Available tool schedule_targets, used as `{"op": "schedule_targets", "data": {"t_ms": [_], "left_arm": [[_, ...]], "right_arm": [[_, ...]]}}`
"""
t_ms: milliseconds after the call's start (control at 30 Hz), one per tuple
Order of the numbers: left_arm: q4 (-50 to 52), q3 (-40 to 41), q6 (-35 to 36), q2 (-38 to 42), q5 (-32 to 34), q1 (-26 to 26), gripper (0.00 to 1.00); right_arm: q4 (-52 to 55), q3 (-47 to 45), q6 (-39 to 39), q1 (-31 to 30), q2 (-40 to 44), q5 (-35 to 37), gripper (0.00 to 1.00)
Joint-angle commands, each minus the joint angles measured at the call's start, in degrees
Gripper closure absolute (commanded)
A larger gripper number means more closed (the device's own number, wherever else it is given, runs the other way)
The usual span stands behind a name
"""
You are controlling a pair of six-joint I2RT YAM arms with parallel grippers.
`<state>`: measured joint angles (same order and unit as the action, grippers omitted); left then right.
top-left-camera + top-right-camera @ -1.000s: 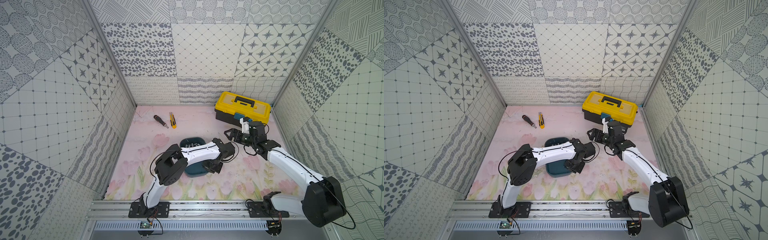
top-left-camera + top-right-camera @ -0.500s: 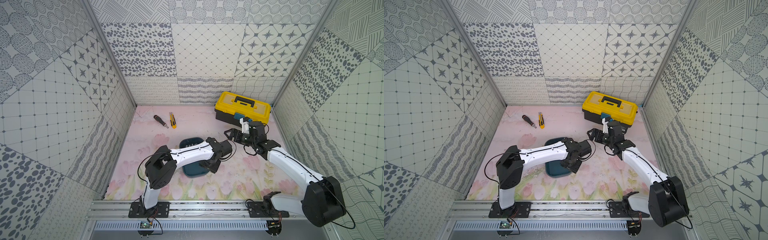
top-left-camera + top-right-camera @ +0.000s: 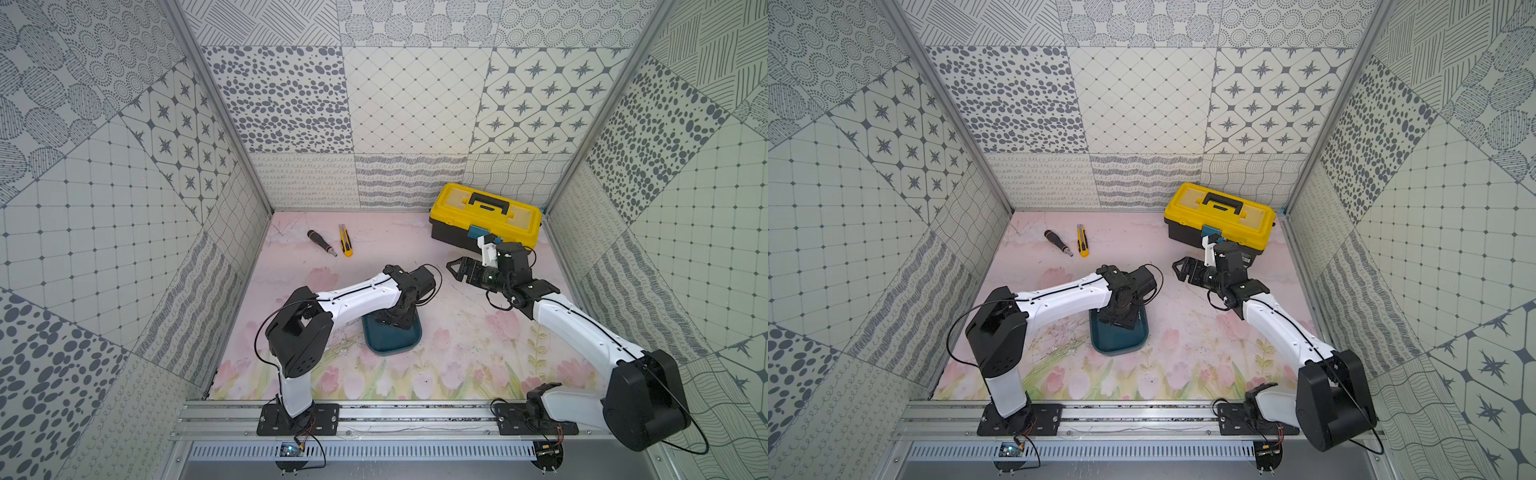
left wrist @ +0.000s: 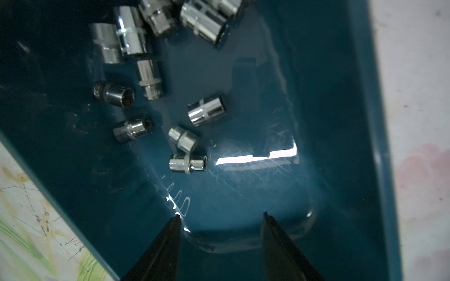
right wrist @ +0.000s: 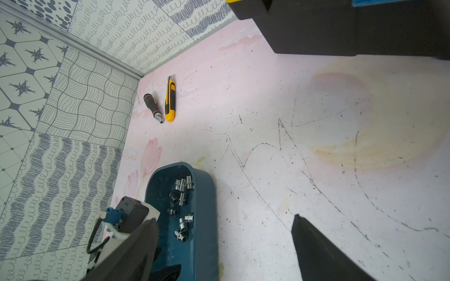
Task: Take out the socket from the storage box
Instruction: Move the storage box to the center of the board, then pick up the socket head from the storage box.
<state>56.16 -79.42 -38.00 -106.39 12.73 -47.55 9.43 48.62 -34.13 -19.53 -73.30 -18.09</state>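
Where both top views look down on a flowered pink desk (image 3: 457,332) walled by patterned panels, a shallow teal storage box (image 3: 392,351) sits near the middle, lidless. The left arm stretches across the desk and bends down over the box, covering its far part, so that the left pincer (image 3: 395,323) points into the tub. In the left wrist view its two dark fingers (image 4: 168,248) stand moderately apart, close above the box floor near one rounded end. Only bare teal plastic lies between them, and the pincer holds nothing.

A scatter of small chrome sockets (image 4: 207,112) lies inside the box, all on its floor, most on their sides. The nearest socket (image 4: 188,162) lies a little beyond the fingertips, touched by neither, with another just beside it. A tighter cluster sits farther off toward the opposite end. Every socket in view is inside the box.

The right pincer (image 3: 454,269) is held above the desk, apart from the box, between it and a closed yellow-lidded black toolbox (image 3: 486,212) at the back right corner. The right wrist view shows its fingers spread wide, with open desk between them and nothing gripped.

Near the back left, a black-handled screwdriver (image 3: 321,243) and a yellow utility knife (image 3: 345,246) lie side by side on the desk.
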Motion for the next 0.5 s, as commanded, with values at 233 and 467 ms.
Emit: {"op": "schedule_targets", "data": {"t_ms": [233, 467], "left_arm": [[-9.02, 3.28, -6.57, -2.98, 1.33, 2.55, 0.45], [-10.32, 3.68, -6.54, -3.88, 0.95, 2.80, 0.45]], "right_arm": [[-2.49, -0.11, -0.32, -0.22, -1.32, -1.01, 0.09], [-2.56, 0.04, -0.32, -0.16, -1.82, -1.16, 0.09]]}}
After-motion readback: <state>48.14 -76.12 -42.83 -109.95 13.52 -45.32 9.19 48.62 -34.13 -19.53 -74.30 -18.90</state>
